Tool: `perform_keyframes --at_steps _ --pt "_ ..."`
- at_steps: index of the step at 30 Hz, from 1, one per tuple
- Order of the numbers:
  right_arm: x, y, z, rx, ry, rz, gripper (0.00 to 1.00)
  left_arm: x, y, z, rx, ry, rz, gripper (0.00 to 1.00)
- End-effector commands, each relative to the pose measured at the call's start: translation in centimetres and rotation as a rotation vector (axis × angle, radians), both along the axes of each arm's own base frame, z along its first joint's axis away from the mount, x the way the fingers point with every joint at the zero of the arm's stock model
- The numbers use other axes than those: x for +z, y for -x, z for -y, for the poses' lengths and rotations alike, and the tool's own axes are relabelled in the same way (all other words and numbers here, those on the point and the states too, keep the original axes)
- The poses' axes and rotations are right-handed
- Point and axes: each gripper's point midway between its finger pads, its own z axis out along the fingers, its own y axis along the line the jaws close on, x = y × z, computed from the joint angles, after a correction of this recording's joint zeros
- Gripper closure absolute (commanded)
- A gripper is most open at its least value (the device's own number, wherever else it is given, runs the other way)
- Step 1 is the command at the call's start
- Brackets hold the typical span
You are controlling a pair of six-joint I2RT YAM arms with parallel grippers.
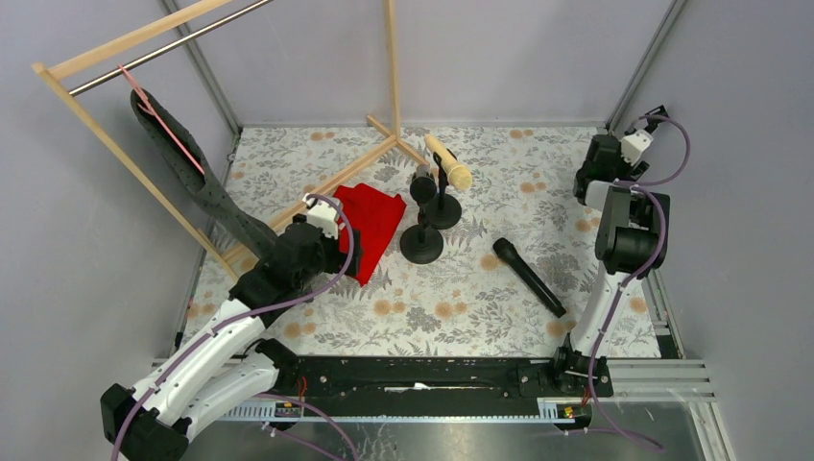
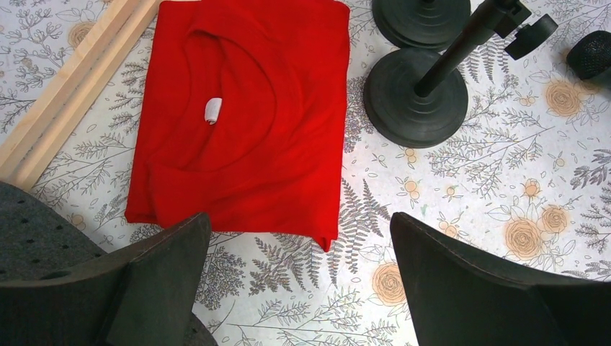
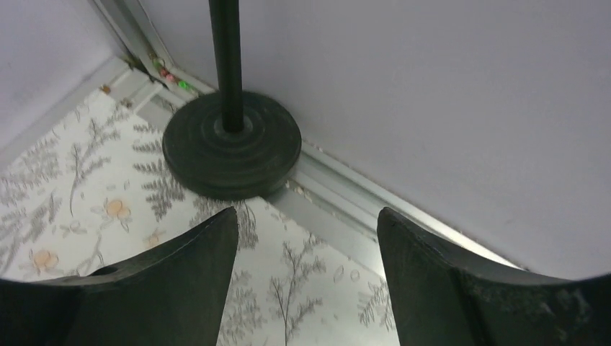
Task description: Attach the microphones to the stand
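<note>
With our right claw wide and empty, we'd take the likely stiff, slick black microphone behind it mid-barrel.

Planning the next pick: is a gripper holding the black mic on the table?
No, the black mic lies alone on the table, nothing gripping it.

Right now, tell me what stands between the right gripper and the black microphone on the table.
Nothing visible: only open table separates the right gripper from the black microphone. The gripper faces a corner stand.
</note>
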Motion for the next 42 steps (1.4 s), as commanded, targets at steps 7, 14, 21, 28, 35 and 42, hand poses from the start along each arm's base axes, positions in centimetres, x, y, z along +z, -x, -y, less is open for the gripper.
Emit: perform_keyframes --at_steps 7,14,21,28,35,42 --pt "4.1 -5.6 3.0 0.053 -0.031 0.196 0.24 1.5 -0.6 0.5 -0.019 0.019 0.064 0.01" --pt "3.8 -8.1 4.2 0.086 -0.061 0.216 0.24 1.5 -0.7 0.3 -0.014 0.015 0.066 0.01" --pt "3.4 -10.2 5.5 0.109 -0.075 0.226 0.25 1.5 -0.8 0.1 -0.003 0.01 0.065 0.01" --pt "2.8 -11.5 6.3 0.128 -0.054 0.223 0.28 1.4 -0.9 0.1 -0.004 0.01 0.063 0.01" --pt "0.4 -13.1 6.4 0.17 -0.094 0.215 0.31 1.2 -0.9 0.3 -0.016 0.01 0.053 0.01" --pt "0.3 -14.1 6.7 0.174 -0.108 0.242 0.46 1.2 -0.9 0.2 -0.014 0.011 0.058 0.01"
